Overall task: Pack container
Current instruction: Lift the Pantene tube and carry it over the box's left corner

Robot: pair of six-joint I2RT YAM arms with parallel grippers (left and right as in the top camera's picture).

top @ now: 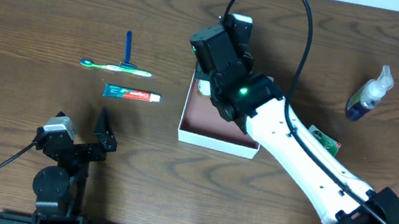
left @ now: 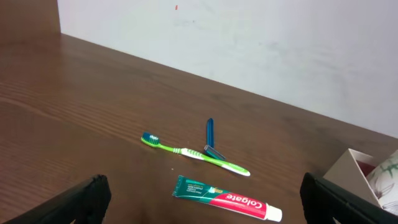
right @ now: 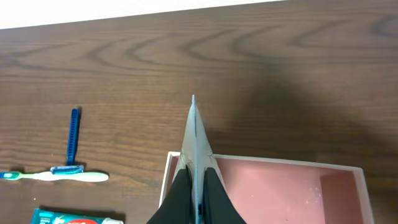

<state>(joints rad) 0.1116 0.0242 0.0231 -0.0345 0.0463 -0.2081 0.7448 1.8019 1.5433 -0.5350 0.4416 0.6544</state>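
Right gripper (right: 194,143) hangs closest, jaws pressed together on a whitish item, tip poised over the far-left corner of the container (top: 215,140), which sits mid-way across the counter (top: 38,1) under that arm. Left gripper (left: 202,198) raised at the near edge, jaws spread wide and empty, facing toothpaste (top: 132,94), toothbrush (top: 115,68) and razor (top: 128,46), all outside the box. Judged early in the packing: next pick likely the toothpaste, calling for a descent straddling the tube's short width, while the right arm clears the box
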